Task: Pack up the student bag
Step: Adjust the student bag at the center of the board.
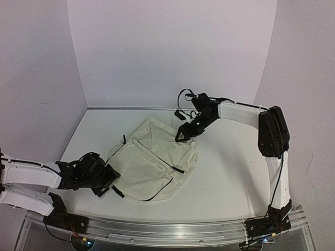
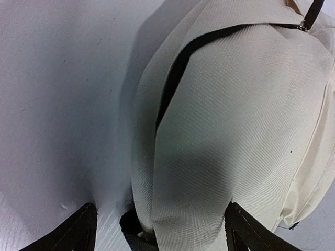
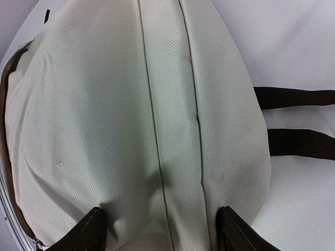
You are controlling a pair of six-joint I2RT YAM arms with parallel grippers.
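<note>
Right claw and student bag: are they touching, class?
Cannot tell. In the right wrist view the student bag bulges between the right claw's fingers, right up to both, but no contact or gap shows plainly.

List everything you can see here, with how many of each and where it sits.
bag: one, cream with black trim, middle of the table
straps: two, black, on the table beside the bag
table: one, white, under everything
walls: three, white, around the table
rail: one, silver, near edge
left arm: one, white and black, near left
right arm: one, white and black, right side
left gripper: one, black, open at the bag's near-left corner
right gripper: one, black, astride the bag's far edge
</note>
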